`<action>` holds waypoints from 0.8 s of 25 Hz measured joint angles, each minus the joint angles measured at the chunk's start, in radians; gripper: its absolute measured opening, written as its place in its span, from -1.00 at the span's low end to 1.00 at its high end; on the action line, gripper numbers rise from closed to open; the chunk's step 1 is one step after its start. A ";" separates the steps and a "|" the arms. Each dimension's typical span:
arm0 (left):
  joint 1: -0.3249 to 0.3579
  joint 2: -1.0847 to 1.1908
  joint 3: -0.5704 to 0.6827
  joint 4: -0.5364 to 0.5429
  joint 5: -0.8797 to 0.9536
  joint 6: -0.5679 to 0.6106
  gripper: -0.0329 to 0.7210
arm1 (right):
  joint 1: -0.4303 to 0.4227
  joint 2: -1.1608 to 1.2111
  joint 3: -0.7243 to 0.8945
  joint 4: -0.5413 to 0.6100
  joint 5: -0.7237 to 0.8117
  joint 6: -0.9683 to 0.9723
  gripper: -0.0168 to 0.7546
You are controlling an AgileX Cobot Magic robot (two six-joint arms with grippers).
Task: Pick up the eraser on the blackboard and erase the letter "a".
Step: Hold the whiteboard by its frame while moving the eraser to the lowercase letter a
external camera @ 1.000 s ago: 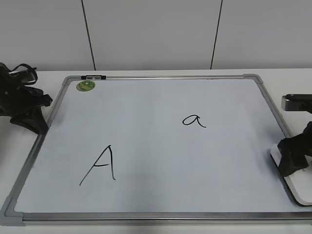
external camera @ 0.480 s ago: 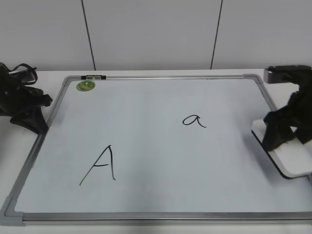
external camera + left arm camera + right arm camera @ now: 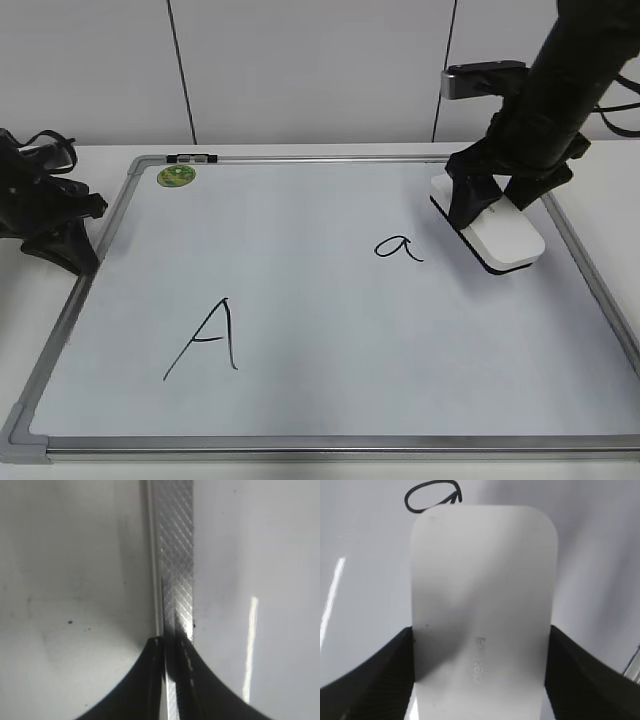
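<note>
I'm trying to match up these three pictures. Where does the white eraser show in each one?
Exterior view: the eraser is right of centre, held by the right gripper over the blackboard.
Left wrist view: not in it.
Right wrist view: the eraser fills the centre.
Shared landmark: the letter "a", just beside the eraser.

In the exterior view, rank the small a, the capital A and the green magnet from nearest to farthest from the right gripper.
From the right gripper:
1. Small a, just left of it.
2. Capital A, lower left on the board.
3. Green magnet, far top-left corner.
</note>
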State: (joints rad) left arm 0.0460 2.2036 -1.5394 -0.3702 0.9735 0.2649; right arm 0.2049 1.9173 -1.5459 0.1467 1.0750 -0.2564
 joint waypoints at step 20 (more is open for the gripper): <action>0.000 0.000 -0.003 0.000 0.006 0.000 -0.82 | 0.050 0.440 -0.494 -0.063 0.142 -0.002 0.44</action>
State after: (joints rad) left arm 0.0460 2.2036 -1.5424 -0.3702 0.9796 0.2649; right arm 0.2545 2.3571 -2.0403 0.0832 1.2168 -0.2580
